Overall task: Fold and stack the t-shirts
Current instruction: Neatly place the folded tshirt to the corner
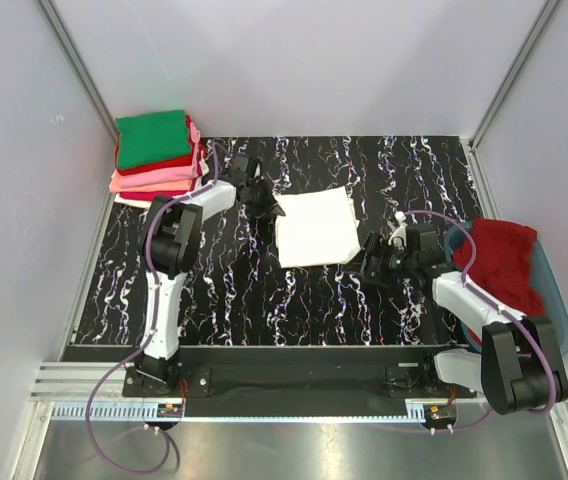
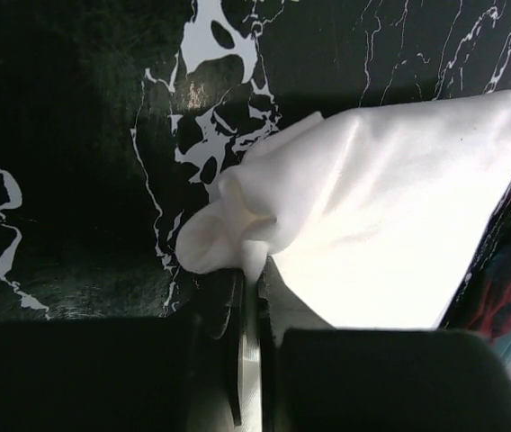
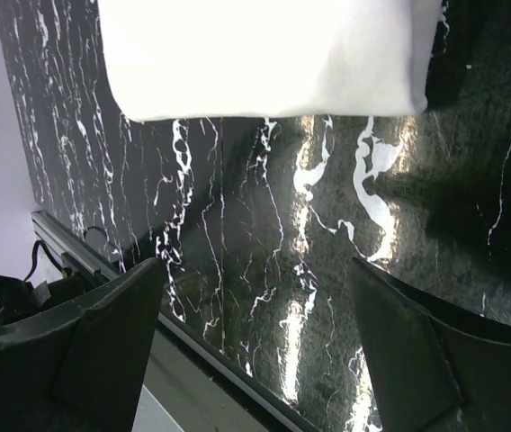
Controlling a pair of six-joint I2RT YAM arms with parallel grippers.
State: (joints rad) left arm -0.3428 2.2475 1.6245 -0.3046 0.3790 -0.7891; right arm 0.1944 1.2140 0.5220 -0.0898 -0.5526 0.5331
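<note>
A folded white t-shirt lies flat in the middle of the black marbled table. My left gripper is at its far left corner and is shut on a pinch of the white cloth; in the left wrist view the white t-shirt bunches up into the closed jaws of the left gripper. My right gripper stands open just off the shirt's near right corner. In the right wrist view the white t-shirt lies beyond the right gripper, with only table between the fingers.
A stack of folded t-shirts, green on top, then red, pink and white, sits at the back left corner. A crumpled red t-shirt lies in the blue tub at the right edge. Grey walls enclose the table.
</note>
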